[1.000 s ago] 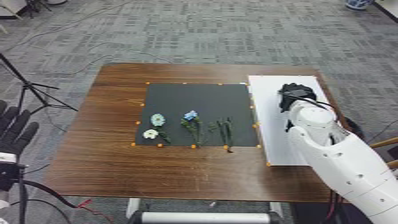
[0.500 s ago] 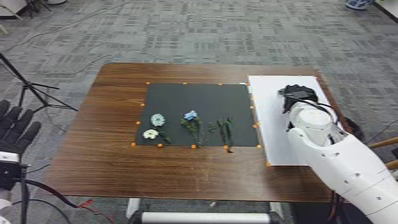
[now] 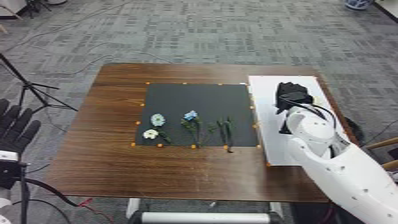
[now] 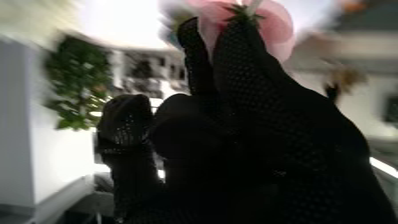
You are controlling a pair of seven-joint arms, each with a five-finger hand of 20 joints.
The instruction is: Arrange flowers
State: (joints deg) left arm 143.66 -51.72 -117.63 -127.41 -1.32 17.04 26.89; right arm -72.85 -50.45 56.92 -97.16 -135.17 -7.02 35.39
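Observation:
Over the white board [image 3: 274,142] at the table's right is my right hand [image 3: 291,95]. In the right wrist view, the fingers of my right hand [image 4: 258,105] hold a pink flower [image 4: 277,37] near its green base, at their tips. Its stem is mostly hidden. On the dark mat [image 3: 195,95] lie a pale blue flower [image 3: 157,119], a white flower [image 3: 151,134], a blue flower [image 3: 190,115] with a leafy stem, and green stems [image 3: 226,132]. My left hand [image 3: 12,132] is off the table's left side, its fingers straight.
Small orange markers line the mat's edges. Brown tabletop [image 3: 178,175] surrounds the mat, with a white bar [image 3: 204,217] below its front edge. A black tripod [image 3: 31,82] stands on the floor at the left.
My right hand has shifted slightly left over the white board and turned, its forearm following. The flowers on the mat and my left hand have kept their places.

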